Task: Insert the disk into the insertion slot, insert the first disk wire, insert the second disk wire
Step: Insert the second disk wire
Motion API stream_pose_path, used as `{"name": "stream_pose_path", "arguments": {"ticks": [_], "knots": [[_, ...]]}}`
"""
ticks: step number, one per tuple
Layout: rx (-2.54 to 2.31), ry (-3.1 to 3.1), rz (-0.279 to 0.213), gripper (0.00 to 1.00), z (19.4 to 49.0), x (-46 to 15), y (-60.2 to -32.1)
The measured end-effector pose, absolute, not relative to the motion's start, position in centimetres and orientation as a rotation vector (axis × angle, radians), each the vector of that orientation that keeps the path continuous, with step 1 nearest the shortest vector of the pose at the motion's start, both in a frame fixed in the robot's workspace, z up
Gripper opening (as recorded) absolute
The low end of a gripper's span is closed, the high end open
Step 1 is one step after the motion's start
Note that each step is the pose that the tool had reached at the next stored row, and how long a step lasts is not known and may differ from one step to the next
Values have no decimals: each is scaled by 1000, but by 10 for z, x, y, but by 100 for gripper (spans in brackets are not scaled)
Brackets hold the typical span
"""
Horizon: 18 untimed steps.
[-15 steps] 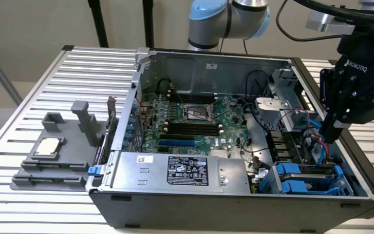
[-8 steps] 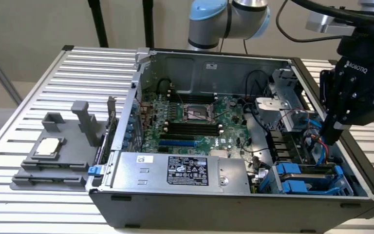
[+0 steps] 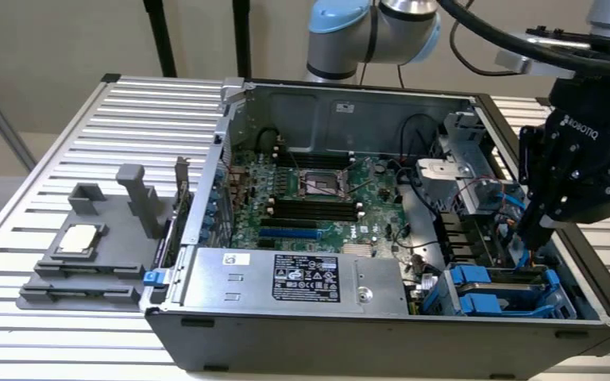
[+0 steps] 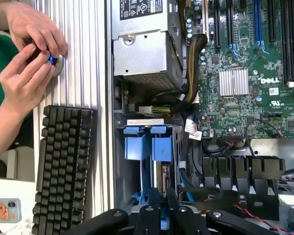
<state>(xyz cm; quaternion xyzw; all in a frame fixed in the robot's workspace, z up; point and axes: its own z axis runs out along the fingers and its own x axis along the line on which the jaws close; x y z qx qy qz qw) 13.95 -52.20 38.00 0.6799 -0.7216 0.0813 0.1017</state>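
Ribbed metal table [image 3: 29,206]; closed claw [image 3: 538,230] above blue-railed insertion slot [image 3: 507,290].

The gripper [image 3: 538,226] — jaws shut — reaches down into the open computer case [image 3: 390,333] above the blue-railed insertion slot [image 3: 507,290].

This is a robotics lab or test workshop set up for computer assembly. An open desktop computer case [image 3: 390,238] lies on its side on a ribbed aluminium surface [image 3: 61,167], its green motherboard [image 3: 316,198] and silver power supply [image 3: 295,279] exposed. A grey and pale blue industrial robot arm [image 3: 374,32] stands at the case's 12 o'clock edge in the exterior view, with thick black cables [image 3: 496,36] running along it. At the case's 9 o'clock side a grey moulded fixture [image 3: 93,254] sits on the surface, shaped to hold parts. In the wrist view a black keyboard [image 4: 63,166] lies on the surface beside the case, and a person's 2 hands [image 4: 32,54] rest near it.
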Motion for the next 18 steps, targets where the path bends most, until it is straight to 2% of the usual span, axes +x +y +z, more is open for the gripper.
{"name": "stream_pose_path", "arguments": {"ticks": [8, 10, 18], "knots": [[2065, -2197, 192, 17, 375, 130, -537], [2093, -2232, 172, 17, 369, 124, -555], [2133, -2280, 135, 17, 364, 118, -568]]}}
